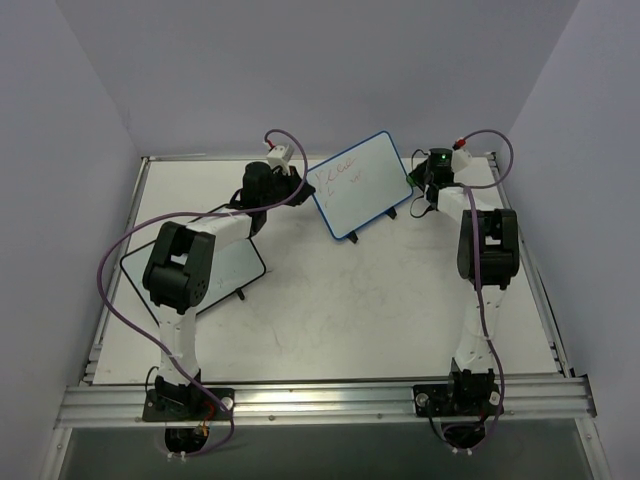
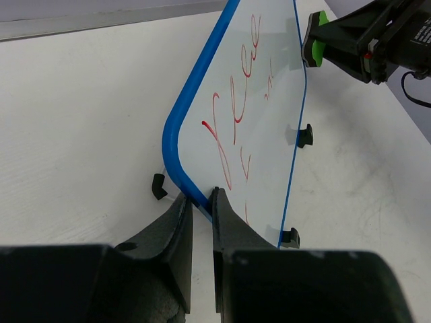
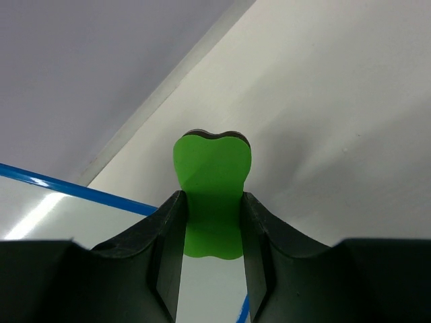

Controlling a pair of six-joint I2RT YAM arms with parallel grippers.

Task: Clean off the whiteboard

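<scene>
The left arm (image 1: 180, 265) rises from its base at 7 o'clock of the table (image 1: 350, 310), bends at a raised elbow and reaches towards 1 o'clock. The left gripper (image 2: 202, 202) is nearly closed, its fingers clamped on the blue frame of the whiteboard (image 1: 360, 185), one either side of the rounded corner at the board's 9 o'clock edge.

The right arm (image 1: 487, 245) stands up from 5 o'clock, folds at the elbow and points its forearm towards 11 o'clock. The right gripper (image 3: 212, 195) is closed on a green eraser (image 3: 212, 168), which sticks out past the fingertips. The eraser sits at the board's 3 o'clock edge, at the frame's corner, reaching out past the frame over the table. Whether it presses on the face cannot be told.

The whiteboard stands tilted on its black feet (image 2: 305, 134) at 12 o'clock of the table, between the two grippers. Red writing (image 2: 229, 128) is on its face.

A black-framed board (image 1: 238, 268) stands tilted at 9 o'clock, partly under the left arm.
</scene>
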